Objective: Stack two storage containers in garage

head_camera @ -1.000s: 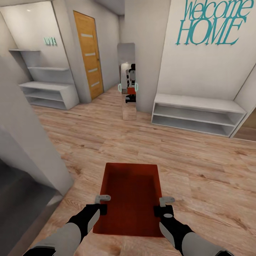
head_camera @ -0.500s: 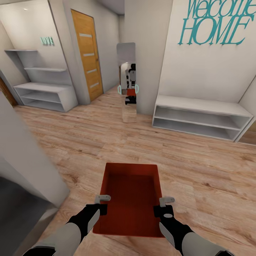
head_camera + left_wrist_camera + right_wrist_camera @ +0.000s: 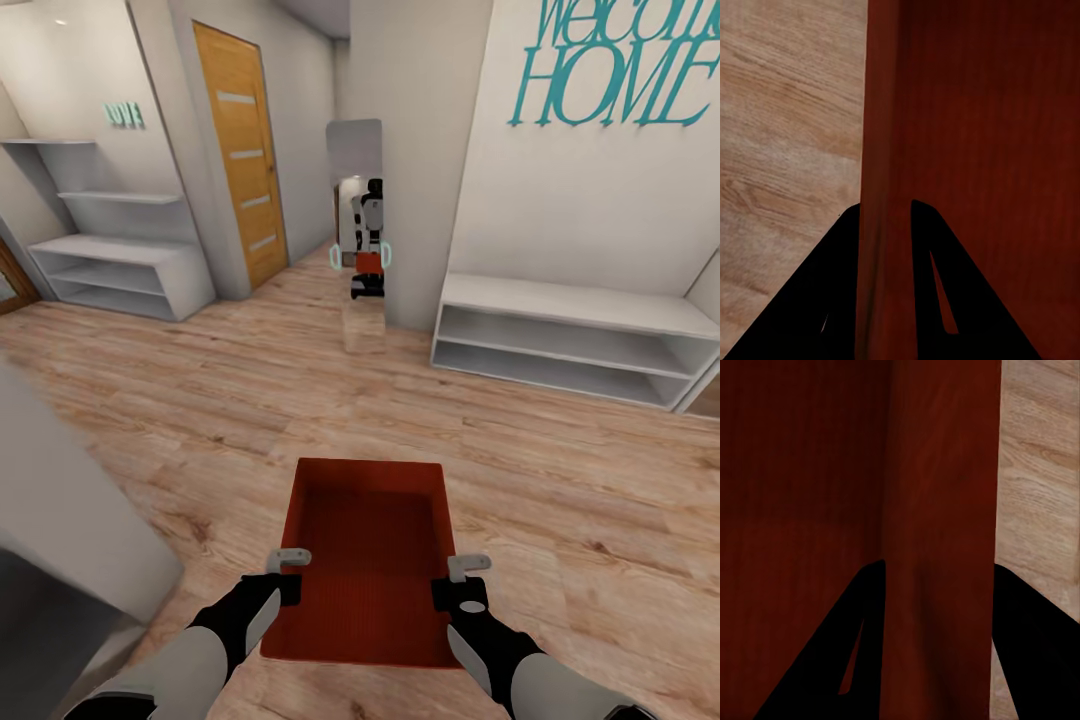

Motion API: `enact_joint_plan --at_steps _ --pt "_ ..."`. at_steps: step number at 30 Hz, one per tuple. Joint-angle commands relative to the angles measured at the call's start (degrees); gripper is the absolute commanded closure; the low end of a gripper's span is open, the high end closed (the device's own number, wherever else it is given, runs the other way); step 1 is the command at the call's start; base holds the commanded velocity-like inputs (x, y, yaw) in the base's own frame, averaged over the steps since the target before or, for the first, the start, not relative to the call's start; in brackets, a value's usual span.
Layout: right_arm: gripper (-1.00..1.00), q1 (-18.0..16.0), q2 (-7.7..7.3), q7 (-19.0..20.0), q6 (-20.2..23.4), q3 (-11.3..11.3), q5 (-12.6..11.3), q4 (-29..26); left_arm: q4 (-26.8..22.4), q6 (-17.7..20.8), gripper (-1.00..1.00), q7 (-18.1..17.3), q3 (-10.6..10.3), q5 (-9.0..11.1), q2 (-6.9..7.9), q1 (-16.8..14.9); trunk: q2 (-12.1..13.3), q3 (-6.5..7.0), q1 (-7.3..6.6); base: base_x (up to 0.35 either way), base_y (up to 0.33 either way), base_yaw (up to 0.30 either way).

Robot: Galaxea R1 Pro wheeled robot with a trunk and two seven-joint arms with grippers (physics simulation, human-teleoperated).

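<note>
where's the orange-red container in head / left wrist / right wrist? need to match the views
Head view: the storage container sits low in the centre, held between the left gripper and right gripper.
Left wrist view: one container wall runs between the fingers.
Right wrist view: the opposite wall runs between the fingers.
Shared landmark: the wood-plank floor beside the container.

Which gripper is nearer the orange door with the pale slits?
Left. The left gripper clamps the container wall on the side where the door stands, ahead to the left; the right gripper holds the opposite wall.
</note>
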Motion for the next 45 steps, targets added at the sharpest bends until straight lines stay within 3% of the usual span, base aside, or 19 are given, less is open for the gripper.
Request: enact_joint_plan --at_steps 1,34,45 --pt "1.00 0.0 -0.06 -0.4 -0.2 1.1 -1.4 0.9 -0.3 0.5 1.00 0.6 -0.3 -1.6 0.05 0.0 0.0 -0.05 0.03 0.323 0.000 0.000" --pt "1.00 0.0 -0.14 -0.4 -0.2 1.1 -1.4 0.9 -0.4 0.5 1.00 0.6 -0.3 -1.6 0.05 0.0 0.0 -0.05 0.03 0.323 0.000 0.001" --pt "1.00 0.0 -0.22 -0.4 -0.2 1.1 -1.4 0.9 -0.4 0.5 1.00 0.6 -0.3 -1.6 0.05 0.0 0.0 -0.05 0.03 0.323 0.000 0.132"
